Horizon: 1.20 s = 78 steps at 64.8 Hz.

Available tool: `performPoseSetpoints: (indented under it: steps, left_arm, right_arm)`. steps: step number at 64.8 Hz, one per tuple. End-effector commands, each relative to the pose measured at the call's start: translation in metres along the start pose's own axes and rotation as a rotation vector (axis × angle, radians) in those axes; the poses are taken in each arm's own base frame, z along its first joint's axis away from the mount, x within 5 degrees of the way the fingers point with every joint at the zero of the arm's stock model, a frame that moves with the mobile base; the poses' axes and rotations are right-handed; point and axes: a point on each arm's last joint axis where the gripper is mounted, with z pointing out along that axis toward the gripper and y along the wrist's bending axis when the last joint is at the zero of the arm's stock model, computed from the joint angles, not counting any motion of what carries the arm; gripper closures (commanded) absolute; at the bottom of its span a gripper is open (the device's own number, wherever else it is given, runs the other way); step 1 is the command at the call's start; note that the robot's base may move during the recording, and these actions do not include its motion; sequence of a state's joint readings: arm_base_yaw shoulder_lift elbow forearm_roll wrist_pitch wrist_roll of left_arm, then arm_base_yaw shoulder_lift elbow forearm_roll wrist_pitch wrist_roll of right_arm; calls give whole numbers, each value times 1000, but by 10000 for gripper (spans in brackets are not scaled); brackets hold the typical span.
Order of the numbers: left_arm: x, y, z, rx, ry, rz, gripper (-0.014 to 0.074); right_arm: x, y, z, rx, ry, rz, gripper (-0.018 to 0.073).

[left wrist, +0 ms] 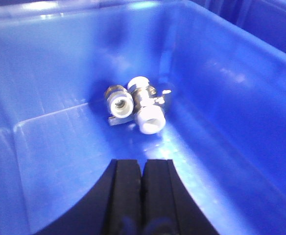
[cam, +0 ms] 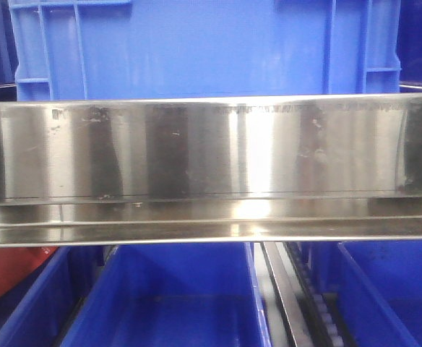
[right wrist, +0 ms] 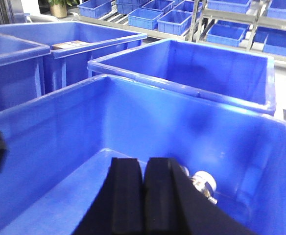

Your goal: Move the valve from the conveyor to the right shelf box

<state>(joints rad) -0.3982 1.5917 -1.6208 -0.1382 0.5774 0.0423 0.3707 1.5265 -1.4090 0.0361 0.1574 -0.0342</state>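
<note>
A silver metal valve (left wrist: 138,105) with white round ends lies in a corner on the floor of a blue box (left wrist: 50,161). My left gripper (left wrist: 142,164) is shut and empty, hanging above the box floor a little short of the valve. My right gripper (right wrist: 144,161) is also shut and empty, over a blue box (right wrist: 59,127). Part of a valve (right wrist: 203,181) shows just behind its right finger, low against the far wall. A roller conveyor track shows low in the front view. Neither gripper shows in the front view.
A wide stainless steel shelf rail (cam: 211,152) crosses the front view, with a blue box (cam: 196,43) above and blue boxes (cam: 175,296) below. A red box (cam: 9,271) sits at lower left. More blue boxes (right wrist: 192,68) and shelves of bins (right wrist: 155,17) stand behind.
</note>
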Motion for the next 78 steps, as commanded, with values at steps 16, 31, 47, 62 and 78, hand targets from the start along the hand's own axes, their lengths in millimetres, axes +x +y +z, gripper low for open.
performPoseSetpoints:
  steps: [16, 31, 47, 62, 78]
  left_arm:
    - [5, -5, -86, 0, -272, -1, 707]
    - [66, 0, -131, -21, -410, -7, 707]
    - [144, 4, -174, -27, -460, -11, 707]
    - [200, 5, -205, -19, -506, -8, 707]
    - [223, 5, -222, -11, -563, -4, 707]
  right_arm:
    - [-9, -18, -70, 61, -73, 15, 720]
    - [9, -17, -133, 75, -145, 14, 720]
    - [46, -12, -195, 76, -211, 11, 720]
    - [86, -7, -248, 75, -269, 9, 720]
    - [100, -4, -282, 70, -250, 8, 720]
